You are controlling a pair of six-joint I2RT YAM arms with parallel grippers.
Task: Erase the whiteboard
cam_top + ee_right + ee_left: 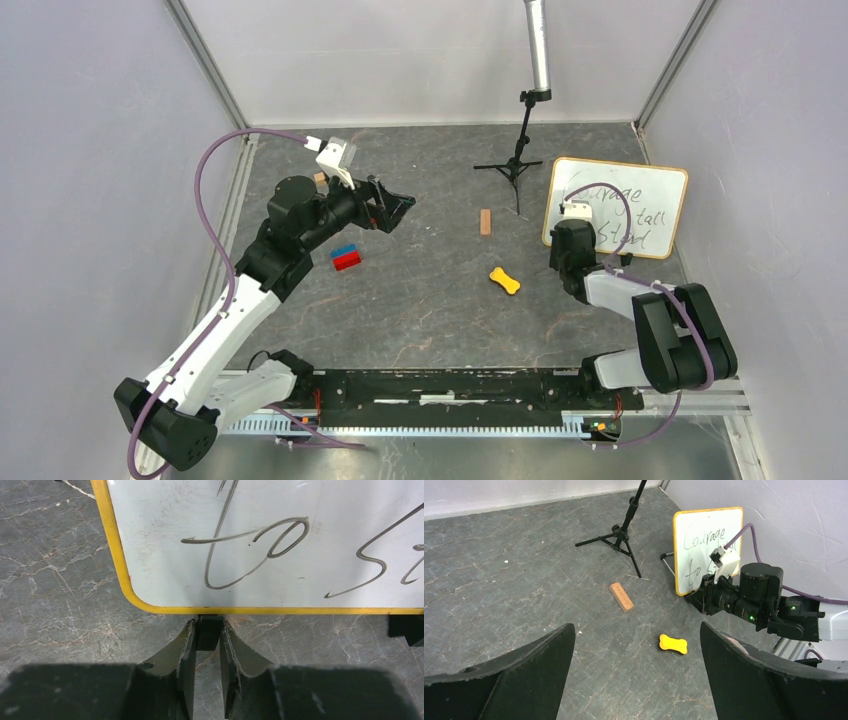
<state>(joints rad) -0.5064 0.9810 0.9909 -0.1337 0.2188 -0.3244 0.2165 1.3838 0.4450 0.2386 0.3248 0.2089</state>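
Note:
The whiteboard [640, 205] stands upright at the back right, with a yellowish frame and dark handwriting on it. It also shows in the left wrist view [706, 540] and fills the top of the right wrist view [300, 540]. My right gripper [207, 635] is shut on the board's black stand foot [208, 625] under its lower left edge; in the top view it sits at the board's near left corner [566, 235]. A yellow bone-shaped eraser [505, 280] lies flat on the table, also seen between the left fingers' view [672, 644]. My left gripper [395, 208] is open and empty, raised over the left middle [636, 626].
A small wooden block [486, 221] lies left of the board. A black tripod stand [517, 165] with a grey pole stands behind it. Stacked red and blue blocks [346, 257] lie under the left arm. A second black foot [406, 629] is under the board's right part. Walls enclose the table.

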